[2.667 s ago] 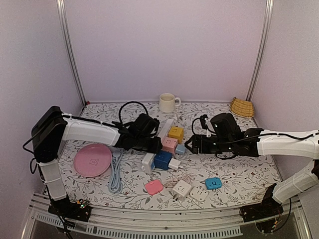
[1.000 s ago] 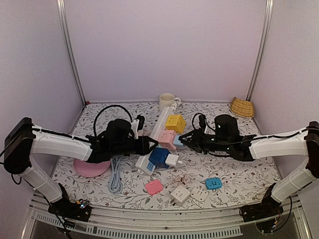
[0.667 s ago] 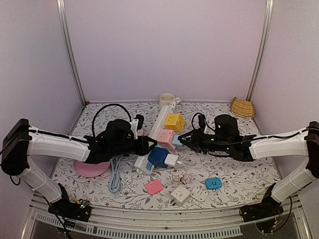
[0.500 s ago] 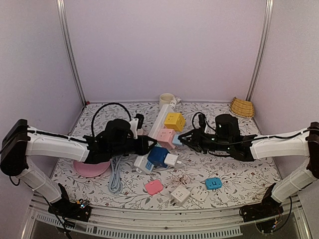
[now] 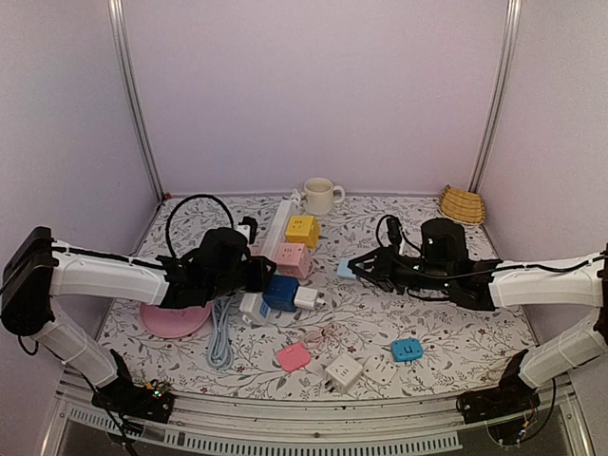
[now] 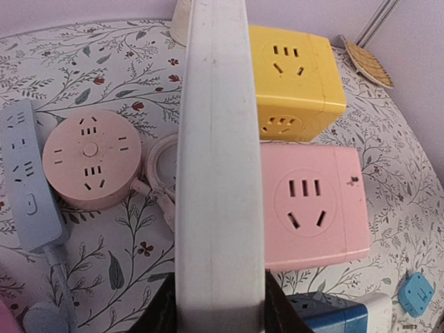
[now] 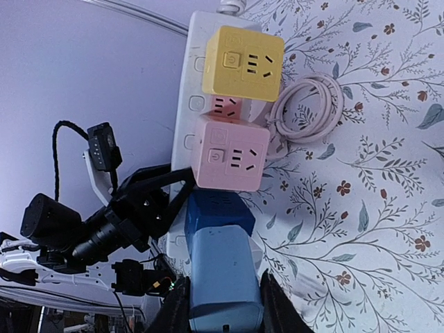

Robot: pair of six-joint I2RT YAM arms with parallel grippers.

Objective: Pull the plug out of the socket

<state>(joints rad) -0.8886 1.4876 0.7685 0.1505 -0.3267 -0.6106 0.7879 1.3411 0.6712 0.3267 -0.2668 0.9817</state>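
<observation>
Above the flowered table (image 5: 465,318), my two arms share the job, one bracing and one pulling. My left tool (image 6: 218,313) is clamped on the near end of the white power strip (image 6: 218,139), with its jaws nearly together across the strip's narrow sides. That grip anchors the strip so it cannot follow a tug from the other side. I judge the strip to be raised off the table, its far end pointing toward the mug (image 5: 321,195). A yellow cube (image 6: 295,76), a pink cube (image 6: 312,205) and a dark blue cube (image 7: 215,208) sit plugged in along its face.

My right tool (image 7: 220,305) is closed round the pale blue plug (image 7: 220,270), pinching its two flanks so the body lines up with the direction of pull. Seen from overhead, that plug hangs clear of the strip on the right and touches only my fingers (image 7: 267,298). I therefore read it as out of its socket, and the task as all but finished.

What remains, as I judge it, is to lower the plug onto a bare patch. That patch should be away from the pink adapter (image 5: 293,357) and the blue adapter (image 5: 407,350) lying loose near the front edge.
</observation>
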